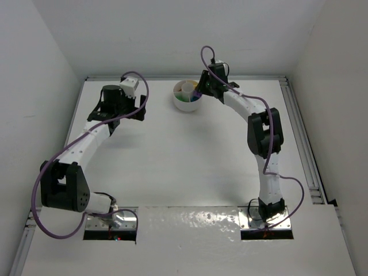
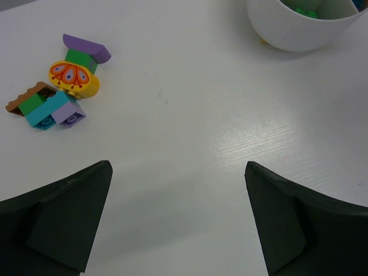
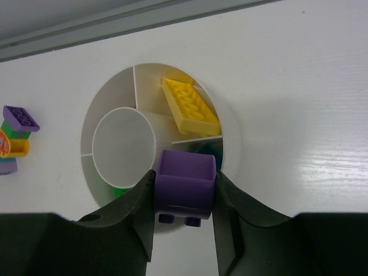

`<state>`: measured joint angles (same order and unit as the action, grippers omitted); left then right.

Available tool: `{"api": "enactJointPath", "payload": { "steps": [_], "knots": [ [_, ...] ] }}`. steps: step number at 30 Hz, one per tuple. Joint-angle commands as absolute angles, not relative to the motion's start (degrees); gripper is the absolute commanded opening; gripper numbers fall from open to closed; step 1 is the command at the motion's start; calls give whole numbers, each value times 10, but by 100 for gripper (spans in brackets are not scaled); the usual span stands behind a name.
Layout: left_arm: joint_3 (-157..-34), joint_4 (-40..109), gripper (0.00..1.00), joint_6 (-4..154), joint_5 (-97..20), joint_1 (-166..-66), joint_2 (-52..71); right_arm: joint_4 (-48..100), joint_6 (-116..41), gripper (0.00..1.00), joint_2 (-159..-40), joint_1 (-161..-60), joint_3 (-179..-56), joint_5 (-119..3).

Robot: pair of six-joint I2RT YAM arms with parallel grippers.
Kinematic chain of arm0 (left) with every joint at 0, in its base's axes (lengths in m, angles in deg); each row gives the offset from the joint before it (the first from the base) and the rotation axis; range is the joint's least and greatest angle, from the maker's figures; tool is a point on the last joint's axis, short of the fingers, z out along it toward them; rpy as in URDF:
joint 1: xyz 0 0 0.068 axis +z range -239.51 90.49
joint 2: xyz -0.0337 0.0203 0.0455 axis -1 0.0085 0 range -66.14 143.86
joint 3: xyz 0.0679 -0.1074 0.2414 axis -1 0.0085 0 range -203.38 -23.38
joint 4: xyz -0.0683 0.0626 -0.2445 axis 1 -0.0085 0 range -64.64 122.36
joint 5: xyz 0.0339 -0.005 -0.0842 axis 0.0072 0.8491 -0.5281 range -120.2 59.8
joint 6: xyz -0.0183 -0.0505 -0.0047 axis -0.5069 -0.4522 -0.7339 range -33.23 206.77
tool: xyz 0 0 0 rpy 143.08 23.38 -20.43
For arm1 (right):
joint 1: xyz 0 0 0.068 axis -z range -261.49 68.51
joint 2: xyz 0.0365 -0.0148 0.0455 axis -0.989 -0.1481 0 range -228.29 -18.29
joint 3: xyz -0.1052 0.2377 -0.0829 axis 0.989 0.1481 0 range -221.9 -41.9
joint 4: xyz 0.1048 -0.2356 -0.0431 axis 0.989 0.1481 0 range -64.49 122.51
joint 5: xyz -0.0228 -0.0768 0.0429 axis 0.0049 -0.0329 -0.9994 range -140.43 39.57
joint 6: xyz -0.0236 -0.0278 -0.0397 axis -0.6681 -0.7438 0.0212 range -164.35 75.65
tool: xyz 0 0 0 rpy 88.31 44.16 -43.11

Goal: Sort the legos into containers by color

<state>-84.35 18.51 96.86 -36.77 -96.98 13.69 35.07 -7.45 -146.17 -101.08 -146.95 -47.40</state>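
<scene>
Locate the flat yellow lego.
Right wrist view: the yellow lego lies tilted in a far-right wedge of the dish, between the centre cup and outer wall, just beyond the purple brick in the right gripper.

White table [image 1: 172, 158]: dish [image 2: 287, 29], loose legos [image 2: 72, 77]

Dish: the small round white dish [image 3: 233, 123] is sitting on the table, with wedge compartments around a round centre cup.
Yellow lego [image 3: 190, 106]: a flat studded plate, leaning tilted in a far wedge.
Purple lego [image 3: 185, 187]: being pinched by the right gripper [image 3: 185, 184] over the dish's near rim.
Green lego [image 3: 119, 192], teal lego [image 3: 204, 150]: peeking from the near wedges, mostly hidden.
Loose legos [image 2: 57, 86]: lying clustered and touching, well apart from the dish. They are purple, green, yellow, brown, teal and lilac.
</scene>
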Motion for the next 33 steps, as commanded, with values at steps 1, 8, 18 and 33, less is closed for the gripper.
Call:
{"api": "enactJointPath", "payload": {
  "steps": [1,8,18,33],
  "knots": [
    [-841,221,100,971,-355,-970,118,309,-53,0,-1459,-1011,-1488,-452],
    [-842,224,100,973,-349,-966,117,310,-68,0,-1482,-1009,-1496,-410],
    [-842,222,100,975,-347,-965,117,287,-96,0,-1521,-999,-1556,-407],
    [-845,226,100,978,-346,-965,117,240,-145,0,-1517,-994,-1589,-452]
  ]
}}
